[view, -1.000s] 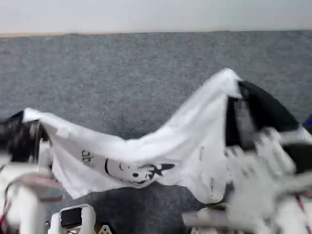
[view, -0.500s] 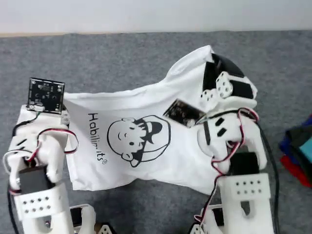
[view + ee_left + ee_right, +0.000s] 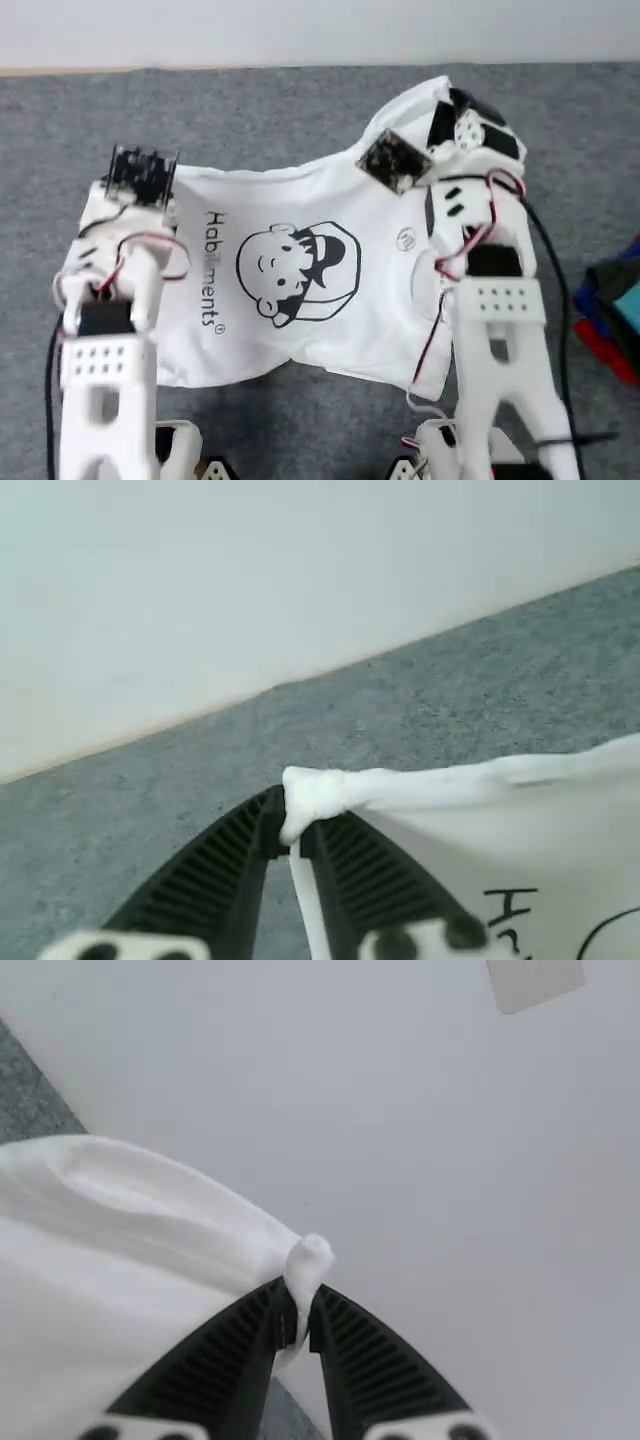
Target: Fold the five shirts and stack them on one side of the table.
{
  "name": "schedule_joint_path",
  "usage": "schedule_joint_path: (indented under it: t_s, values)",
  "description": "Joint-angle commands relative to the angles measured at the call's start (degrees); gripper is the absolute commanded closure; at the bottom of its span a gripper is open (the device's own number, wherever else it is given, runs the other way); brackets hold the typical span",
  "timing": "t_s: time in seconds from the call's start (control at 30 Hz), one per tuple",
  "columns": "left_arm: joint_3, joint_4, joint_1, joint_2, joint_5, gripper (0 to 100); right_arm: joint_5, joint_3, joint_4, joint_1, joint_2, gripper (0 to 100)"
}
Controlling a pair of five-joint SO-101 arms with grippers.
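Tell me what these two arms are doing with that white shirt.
Both arms have hold of the white shirt with the cartoon face. The left gripper is shut on one bunched bit of its edge, the right gripper on another, and it is spread between them over the grey table, not yet folded. A pile of coloured cloth sits at the table's right edge.

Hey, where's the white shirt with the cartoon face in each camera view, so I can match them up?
High view: white shirt spread print-up mid-picture over the grey table cover.
Left wrist view: white shirt, corner bunched in the left gripper.
Right wrist view: white shirt, corner bunched in the right gripper.
Shared landmark: the grey table cover.
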Motion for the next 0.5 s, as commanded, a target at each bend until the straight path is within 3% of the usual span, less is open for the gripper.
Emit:
schedule_joint_path:
  t_s: [0.0, 0.27, 0.47]
  values:
    - [-8.31, -4.31, 0.26, 9.85, 0.26, 100, -0.79, -8.62, -1.80, 0.57, 6.81, 98.9]
    - [-21.58, -14.59, -0.18, 32.97, 0.26, 100, -0.44, -29.19, -1.89, 0.66, 25.98, 98.9]
    - [-35.91, -15.47, -0.18, 49.58, 0.26, 100, 5.01, -50.02, -1.80, 0.66, 43.21, 98.9]
